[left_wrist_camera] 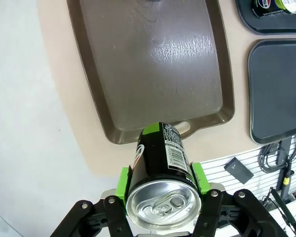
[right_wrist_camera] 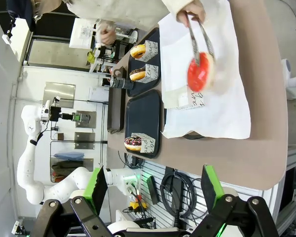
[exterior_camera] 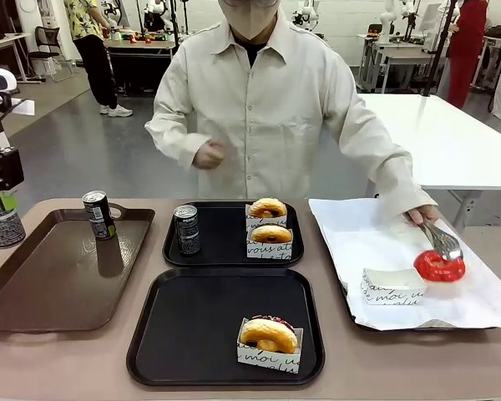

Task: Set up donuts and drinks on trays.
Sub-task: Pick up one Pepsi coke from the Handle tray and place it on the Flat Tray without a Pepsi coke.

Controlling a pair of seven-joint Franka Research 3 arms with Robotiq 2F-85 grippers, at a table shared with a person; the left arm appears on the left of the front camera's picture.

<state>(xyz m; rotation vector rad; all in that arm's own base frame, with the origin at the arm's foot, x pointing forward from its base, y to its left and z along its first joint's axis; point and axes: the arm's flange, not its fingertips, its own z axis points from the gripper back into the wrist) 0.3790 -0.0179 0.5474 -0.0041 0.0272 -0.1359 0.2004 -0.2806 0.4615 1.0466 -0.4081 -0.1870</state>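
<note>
Though cropped at front-view edge, left gripper clenched on can; right gripper agape.

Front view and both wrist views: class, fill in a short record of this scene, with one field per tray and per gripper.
Far black tray: one can, two boxed donuts
Near black tray: lone donut in its box
Brown tray: one upright can
Paper-lined tray: empty box; person's tongs gripping red donut
Left gripper: shut on third can
Right gripper: open, empty
</note>
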